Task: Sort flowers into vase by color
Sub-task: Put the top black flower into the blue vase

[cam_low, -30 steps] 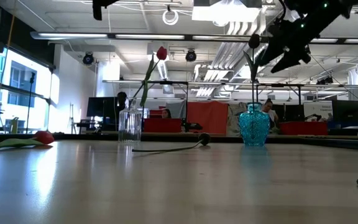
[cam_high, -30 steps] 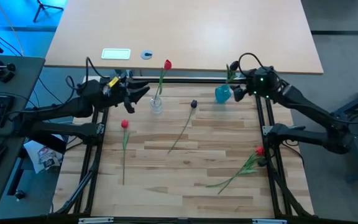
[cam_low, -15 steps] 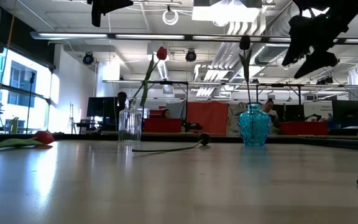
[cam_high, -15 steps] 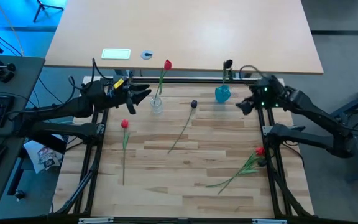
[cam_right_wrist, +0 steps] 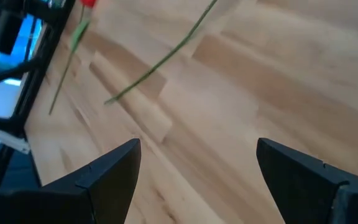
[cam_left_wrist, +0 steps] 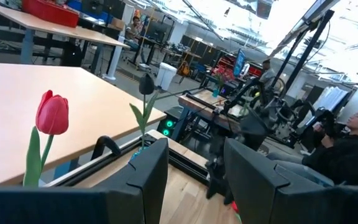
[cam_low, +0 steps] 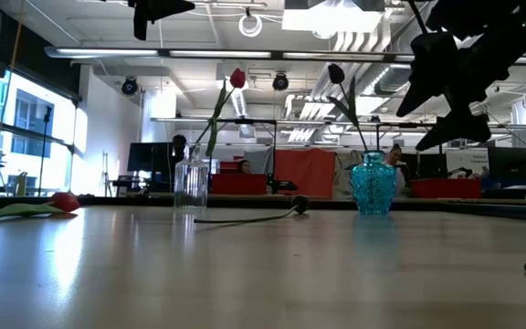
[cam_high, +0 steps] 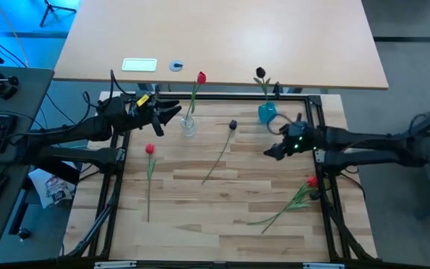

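Observation:
A clear glass vase (cam_high: 188, 125) near the far edge holds one red flower (cam_high: 201, 77). The blue vase (cam_high: 267, 113) holds one black flower (cam_high: 260, 72), leaning on the rim. A black flower (cam_high: 233, 125) lies on the table's middle, and a red flower (cam_high: 149, 149) lies at the left. Another red flower and another black one lie by the right rail. My left gripper (cam_high: 176, 112) hovers open just left of the clear vase. My right gripper (cam_high: 269, 152) is open above the table, on the near side of the blue vase, with the lying black flower's stem (cam_right_wrist: 166, 56) ahead of it.
A black metal frame (cam_high: 321, 161) runs round the wooden table top. A second, lighter table (cam_high: 222, 37) lies beyond the far rail with a white card and a small round thing on it. Bare wood (cam_high: 222, 202) spreads between the lying flowers.
My right gripper has drawn away from the black flower in the blue vase, first toward the right rail, then down, toward the near edge and the table's middle. The black flower's head has tipped over toward the left while its stem stays in the vase.

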Controlling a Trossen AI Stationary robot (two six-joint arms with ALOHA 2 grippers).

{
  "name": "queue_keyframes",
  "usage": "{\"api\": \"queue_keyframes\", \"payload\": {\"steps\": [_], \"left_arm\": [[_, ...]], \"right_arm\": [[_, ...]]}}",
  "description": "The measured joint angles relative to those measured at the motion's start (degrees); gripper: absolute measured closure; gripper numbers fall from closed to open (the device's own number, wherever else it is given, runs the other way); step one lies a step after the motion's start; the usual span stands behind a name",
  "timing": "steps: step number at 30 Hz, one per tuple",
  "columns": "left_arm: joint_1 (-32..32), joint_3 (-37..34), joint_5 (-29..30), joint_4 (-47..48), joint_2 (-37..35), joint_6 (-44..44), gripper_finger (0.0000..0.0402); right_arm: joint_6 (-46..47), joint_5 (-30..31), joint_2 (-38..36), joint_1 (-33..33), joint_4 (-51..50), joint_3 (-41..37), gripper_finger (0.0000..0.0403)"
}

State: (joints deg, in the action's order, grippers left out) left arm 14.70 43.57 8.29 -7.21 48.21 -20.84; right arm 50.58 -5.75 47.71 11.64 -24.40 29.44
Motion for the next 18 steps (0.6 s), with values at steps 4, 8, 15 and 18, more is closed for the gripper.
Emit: {"api": "queue_keyframes", "payload": {"steps": [4,8,15,18], "left_arm": [[0.0,0.0,0.0,0.1,0.0,-0.3,0.0256],[0.4,0.0,0.0,2.6,0.0,-2.5,0.0256],[1.0,0.0,5.2,8.0,0.0,-2.6,0.0256],[1.0,0.0,8.0,9.9,0.0,-3.0,0.0256]], "right_arm": [[1.8,2.7,5.5,-4.4,5.5,0.0,0.0089],[7.2,7.3,11.9,-6.4,9.3,1.4,0.0089],[10.4,14.5,26.2,-6.5,9.3,9.8,0.0089],[11.4,16.1,33.3,-6.5,8.7,14.9,0.0089]]}}
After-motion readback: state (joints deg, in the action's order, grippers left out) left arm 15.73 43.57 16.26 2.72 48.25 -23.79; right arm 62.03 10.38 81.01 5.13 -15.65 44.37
